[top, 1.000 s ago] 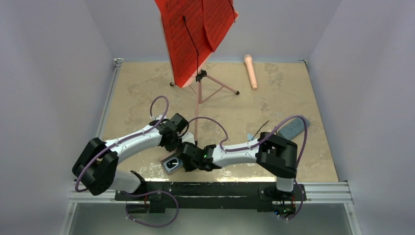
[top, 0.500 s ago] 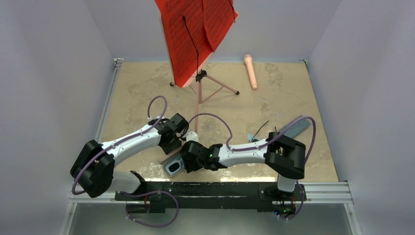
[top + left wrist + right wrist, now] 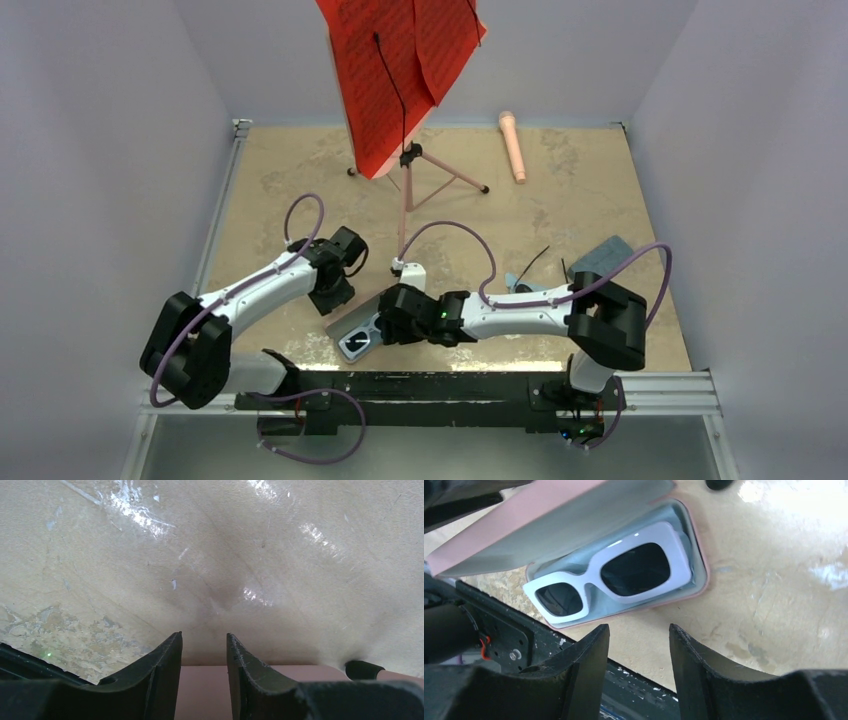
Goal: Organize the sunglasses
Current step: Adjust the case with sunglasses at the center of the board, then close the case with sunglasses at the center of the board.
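The white-framed sunglasses (image 3: 619, 577) lie folded in the open pink case (image 3: 702, 575), its lid (image 3: 539, 525) raised at a slant. From above, they (image 3: 356, 341) sit near the front edge. My right gripper (image 3: 639, 627) is open and empty, just right of the case (image 3: 380, 328). My left gripper (image 3: 204, 637) is open, its fingers over the pink lid's far edge (image 3: 300, 672); from above it (image 3: 335, 293) is just left of the lid (image 3: 358, 308). Of the black pair only thin arms (image 3: 537, 259) and a dark lens show behind my right arm.
A grey-blue flat case (image 3: 603, 254) lies at the right. A tripod stand (image 3: 410, 190) with a red sheet (image 3: 400, 70) stands at the back middle. A pale pink stick-shaped object (image 3: 513, 146) lies at the back right. The black front rail (image 3: 430, 385) runs just in front of the case.
My left gripper has drawn back to the left, away from the case. The pink lid now stands further open. My right arm's elbow has swung right, uncovering the grey-blue case.
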Tool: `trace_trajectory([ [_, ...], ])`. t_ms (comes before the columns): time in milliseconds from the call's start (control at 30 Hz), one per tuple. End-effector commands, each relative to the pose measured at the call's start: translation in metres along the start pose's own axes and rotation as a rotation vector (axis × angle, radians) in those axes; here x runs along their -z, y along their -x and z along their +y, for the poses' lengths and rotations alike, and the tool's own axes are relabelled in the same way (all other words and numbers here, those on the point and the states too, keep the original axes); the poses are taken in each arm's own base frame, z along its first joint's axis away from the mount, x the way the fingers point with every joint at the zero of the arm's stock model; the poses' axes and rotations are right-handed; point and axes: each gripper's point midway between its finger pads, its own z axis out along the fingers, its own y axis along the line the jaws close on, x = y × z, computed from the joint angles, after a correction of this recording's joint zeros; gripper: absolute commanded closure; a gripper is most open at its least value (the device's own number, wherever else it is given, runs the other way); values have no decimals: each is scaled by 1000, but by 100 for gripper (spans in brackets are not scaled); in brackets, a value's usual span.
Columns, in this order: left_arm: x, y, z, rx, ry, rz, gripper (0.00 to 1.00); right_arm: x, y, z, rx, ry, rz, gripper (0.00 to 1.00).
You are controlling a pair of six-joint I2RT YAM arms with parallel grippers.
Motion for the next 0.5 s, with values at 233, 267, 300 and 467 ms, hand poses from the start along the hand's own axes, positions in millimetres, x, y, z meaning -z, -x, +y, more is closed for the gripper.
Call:
trace_trajectory([
  [233, 8, -14, -7, -44, -158, 58, 57, -20, 3, -23, -274, -149, -66, 47],
  [267, 9, -16, -7, -49, -169, 68, 57, -22, 3, -23, -275, -153, -64, 48],
  [300, 9, -18, -7, -50, -178, 75, 57, -25, 2, -24, -279, -158, -59, 49],
  [467, 12, -24, -7, -48, -216, 94, 57, -34, -2, -28, -283, -172, -44, 53],
])
